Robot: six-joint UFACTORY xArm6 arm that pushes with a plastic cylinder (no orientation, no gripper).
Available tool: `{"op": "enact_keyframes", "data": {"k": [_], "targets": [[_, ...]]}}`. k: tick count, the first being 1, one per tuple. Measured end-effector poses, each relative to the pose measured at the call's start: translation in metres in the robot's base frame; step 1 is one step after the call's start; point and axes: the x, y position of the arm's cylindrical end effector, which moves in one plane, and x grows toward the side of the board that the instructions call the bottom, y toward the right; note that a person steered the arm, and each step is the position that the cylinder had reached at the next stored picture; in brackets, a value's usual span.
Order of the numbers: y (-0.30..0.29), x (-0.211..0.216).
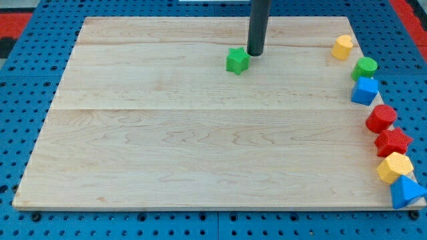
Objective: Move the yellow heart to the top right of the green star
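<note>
The green star (pixel 237 61) lies near the top middle of the wooden board (pixel 167 147). My tip (pixel 255 53) stands just to the star's upper right, very close to it or touching it. The yellow heart (pixel 342 47) lies far off at the board's top right edge, well to the right of the tip and the star.
A row of blocks runs down the board's right edge below the heart: a green round block (pixel 365 67), a blue cube (pixel 365 91), a red round block (pixel 381 118), a red star (pixel 393 142), a yellow hexagon (pixel 395 167) and a blue triangle (pixel 405 192).
</note>
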Motion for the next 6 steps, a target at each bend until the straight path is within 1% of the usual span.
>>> {"op": "enact_keyframes", "data": {"k": [1, 2, 3, 4, 5, 6], "targets": [[-0.021, 0.037], [-0.021, 0.095], [0.019, 0.087], [0.032, 0.065], [0.098, 0.030], [0.105, -0.046]]}}
